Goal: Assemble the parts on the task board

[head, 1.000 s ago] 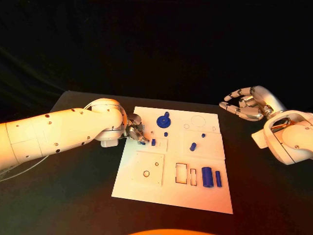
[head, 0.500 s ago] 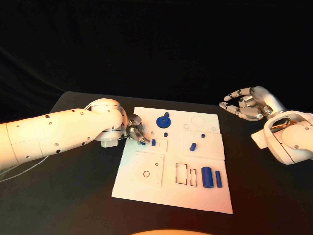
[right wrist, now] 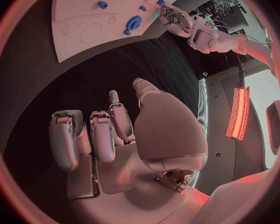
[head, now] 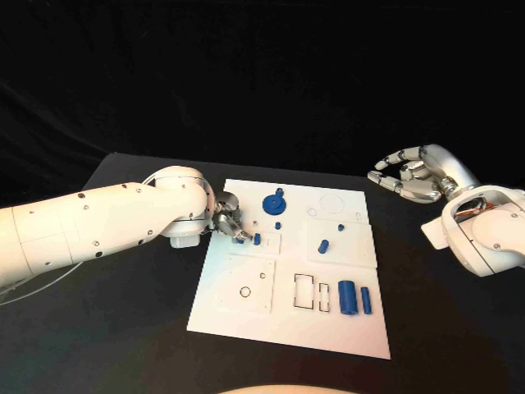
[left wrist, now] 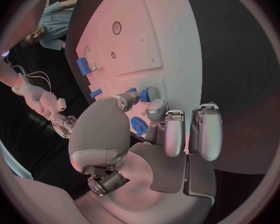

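The white task board (head: 289, 316) lies in the middle of the black table. My left hand (head: 227, 221) sits at the board's left edge, pinching a small blue part (left wrist: 138, 126) between thumb and fingers. Just beside its fingertips a short blue peg (head: 257, 239) stands on the board. A blue round part (head: 275, 203) lies at the board's far side, with small blue pegs (head: 323, 245) near the middle. A blue cylinder (head: 347, 295) and a blue bar (head: 366, 300) lie at the near right. My right hand (head: 407, 176) hovers off the board's far right corner, fingers apart, holding nothing.
Outlined slots (head: 304, 290) and a small round hole (head: 245, 291) mark the board's near half. Bare black table (head: 120, 328) surrounds the board on the left and the near side. The right wrist view shows the board (right wrist: 84, 15) and my left hand (right wrist: 177, 17) far off.
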You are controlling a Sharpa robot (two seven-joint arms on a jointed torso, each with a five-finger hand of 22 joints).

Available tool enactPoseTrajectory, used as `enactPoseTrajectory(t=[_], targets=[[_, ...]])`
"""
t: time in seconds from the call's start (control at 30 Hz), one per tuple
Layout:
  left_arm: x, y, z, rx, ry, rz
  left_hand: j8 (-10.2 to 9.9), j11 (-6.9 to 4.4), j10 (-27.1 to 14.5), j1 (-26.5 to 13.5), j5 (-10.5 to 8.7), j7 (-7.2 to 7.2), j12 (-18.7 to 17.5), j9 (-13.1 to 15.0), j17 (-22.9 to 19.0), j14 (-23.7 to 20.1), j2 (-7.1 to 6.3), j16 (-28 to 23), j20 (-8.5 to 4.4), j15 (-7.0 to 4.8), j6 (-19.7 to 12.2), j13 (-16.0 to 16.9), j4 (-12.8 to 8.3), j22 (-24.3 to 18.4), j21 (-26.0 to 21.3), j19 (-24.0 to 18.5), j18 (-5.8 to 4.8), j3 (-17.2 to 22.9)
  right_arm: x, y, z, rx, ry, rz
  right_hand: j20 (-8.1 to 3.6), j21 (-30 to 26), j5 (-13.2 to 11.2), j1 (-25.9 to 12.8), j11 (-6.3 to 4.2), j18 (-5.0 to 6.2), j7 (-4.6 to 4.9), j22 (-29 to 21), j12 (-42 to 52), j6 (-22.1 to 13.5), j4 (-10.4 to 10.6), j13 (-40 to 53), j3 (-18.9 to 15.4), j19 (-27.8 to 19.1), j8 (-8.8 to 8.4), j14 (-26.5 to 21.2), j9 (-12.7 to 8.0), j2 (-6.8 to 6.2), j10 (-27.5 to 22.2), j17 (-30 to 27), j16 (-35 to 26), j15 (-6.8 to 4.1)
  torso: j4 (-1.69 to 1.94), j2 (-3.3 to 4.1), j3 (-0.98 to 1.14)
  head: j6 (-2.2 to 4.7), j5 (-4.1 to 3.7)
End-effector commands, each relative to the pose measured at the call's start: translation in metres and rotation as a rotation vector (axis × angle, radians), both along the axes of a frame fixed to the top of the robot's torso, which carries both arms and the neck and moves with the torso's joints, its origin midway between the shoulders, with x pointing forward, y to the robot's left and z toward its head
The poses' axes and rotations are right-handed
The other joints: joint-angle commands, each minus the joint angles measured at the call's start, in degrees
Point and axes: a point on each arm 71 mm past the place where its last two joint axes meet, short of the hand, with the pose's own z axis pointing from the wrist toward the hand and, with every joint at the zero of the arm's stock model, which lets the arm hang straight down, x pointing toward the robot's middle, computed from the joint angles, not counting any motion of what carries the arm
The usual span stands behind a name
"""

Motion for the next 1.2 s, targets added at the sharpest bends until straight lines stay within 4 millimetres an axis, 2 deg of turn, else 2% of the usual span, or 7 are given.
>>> enactPoseTrajectory(t=[0.03,0.7,1.2], targets=[[-0.0001,-0.0005,-0.001,0.005,0.006,-0.005,0.3,-0.07,0.3,0.2,0.07,-0.16,0.3,-0.1,15.1,6.0,0.54,0.2,-0.18,-0.29,0.4,0.0,0.0,6.9,0.3,0.3,-0.55,-0.3,-0.0005,0.0012,0.0001,-0.009,-0.006,0.012,-0.27,-0.2,0.3,-0.2,-0.38,0.77,-0.08,12.1,-0.1,0.3,-0.1,0.8,-0.3,3.2,0.3,4.4,0.1,0.15,0.0,8.6,-0.3,-0.32,0.02,0.0,-0.01,-0.05,-0.02],[0.0035,0.0044,-0.0014,0.011,0.002,0.011,0.4,-0.21,0.2,1.7,0.11,-0.29,0.3,-0.3,15.0,6.0,1.47,0.2,-0.23,-0.43,0.2,-0.1,-0.3,6.9,0.3,0.3,-0.55,-0.3,-0.0006,0.0014,0.0003,-0.015,-0.009,0.014,-0.27,-0.1,0.3,-0.4,-0.38,0.75,-0.09,12.2,-0.1,0.3,-0.1,0.9,-0.4,3.3,0.32,4.4,0.1,0.21,0.1,8.6,-0.3,-0.32,0.02,-0.02,-0.02,-0.27,-0.07],[0.0025,0.0026,-0.0019,0.006,0.015,0.005,0.4,-0.14,0.3,1.7,-0.12,-0.18,0.2,-0.4,15.0,6.0,0.98,0.2,-0.25,-0.4,0.2,-0.1,0.0,7.0,0.3,0.4,-0.56,-1.1,-0.0008,0.0017,0.0003,-0.016,-0.009,0.015,-0.27,-0.1,0.3,-0.4,-0.38,0.75,-0.09,12.2,-0.1,0.3,-0.1,0.9,-0.4,3.3,0.32,4.4,0.1,0.21,0.1,8.6,-0.3,-0.32,-0.05,-0.02,0.02,-0.25,0.05]])
